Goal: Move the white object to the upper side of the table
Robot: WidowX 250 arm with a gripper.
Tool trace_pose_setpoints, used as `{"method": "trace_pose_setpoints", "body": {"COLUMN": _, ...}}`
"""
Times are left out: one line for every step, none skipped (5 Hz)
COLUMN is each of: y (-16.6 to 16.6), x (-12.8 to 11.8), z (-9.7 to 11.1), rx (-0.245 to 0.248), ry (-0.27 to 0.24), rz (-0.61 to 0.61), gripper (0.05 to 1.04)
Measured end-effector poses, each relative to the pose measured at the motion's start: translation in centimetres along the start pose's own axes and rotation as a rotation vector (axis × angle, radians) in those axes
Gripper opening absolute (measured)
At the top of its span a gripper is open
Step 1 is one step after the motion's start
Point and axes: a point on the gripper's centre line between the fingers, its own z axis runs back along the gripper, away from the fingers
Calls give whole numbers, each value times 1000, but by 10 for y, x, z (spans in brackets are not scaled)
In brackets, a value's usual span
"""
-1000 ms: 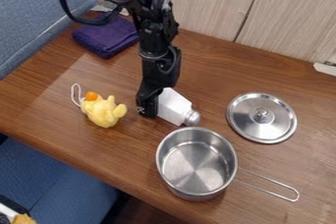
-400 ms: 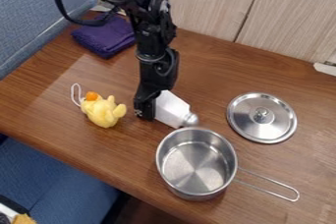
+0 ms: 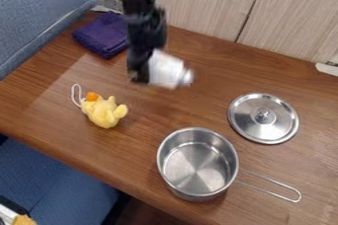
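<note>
White shaker in the grip, on its way to the far side

The carrying step looks to be in hand. The black gripper (image 3: 141,73) is closed on the white shaker (image 3: 165,70), its fingers parted only by the shaker's width. The shaker is left of centre towards the far side of the table (image 3: 59,120), tilted, cap to the right. It appears raised, though blur hides how high.

Next, the arm should take it a little farther, keep right of the cloth, lower it, steady it and only then let go; the angled body could roll or tip.

Counted: one shaker, one purple cloth (image 3: 102,35) far left, one yellow plush toy (image 3: 104,113) on the left, one pot (image 3: 197,165) near the middle, one lid (image 3: 263,119) on the right.
</note>
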Motion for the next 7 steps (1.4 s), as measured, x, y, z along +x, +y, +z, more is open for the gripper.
{"method": "trace_pose_setpoints", "body": {"y": 25, "x": 8, "z": -1, "rx": -21, "ry": -5, "rz": 42, "gripper": 741}}
{"method": "trace_pose_setpoints", "body": {"y": 53, "x": 26, "z": -7, "rx": -24, "ry": 6, "rz": 62, "gripper": 741}}
{"method": "trace_pose_setpoints", "body": {"y": 76, "x": 35, "z": -20, "rx": -34, "ry": 11, "rz": 79, "gripper": 740}}
{"method": "trace_pose_setpoints", "body": {"y": 86, "x": 40, "z": -36, "rx": -56, "ry": 19, "rz": 85, "gripper": 740}}
{"method": "trace_pose_setpoints", "body": {"y": 85, "x": 45, "z": -54, "rx": -69, "ry": 37, "rz": 64, "gripper": 741}}
{"method": "trace_pose_setpoints", "body": {"y": 88, "x": 45, "z": -60, "rx": -56, "ry": 53, "rz": 58, "gripper": 740}}
{"method": "trace_pose_setpoints", "body": {"y": 88, "x": 45, "z": -61, "rx": -47, "ry": 52, "rz": 70, "gripper": 783}}
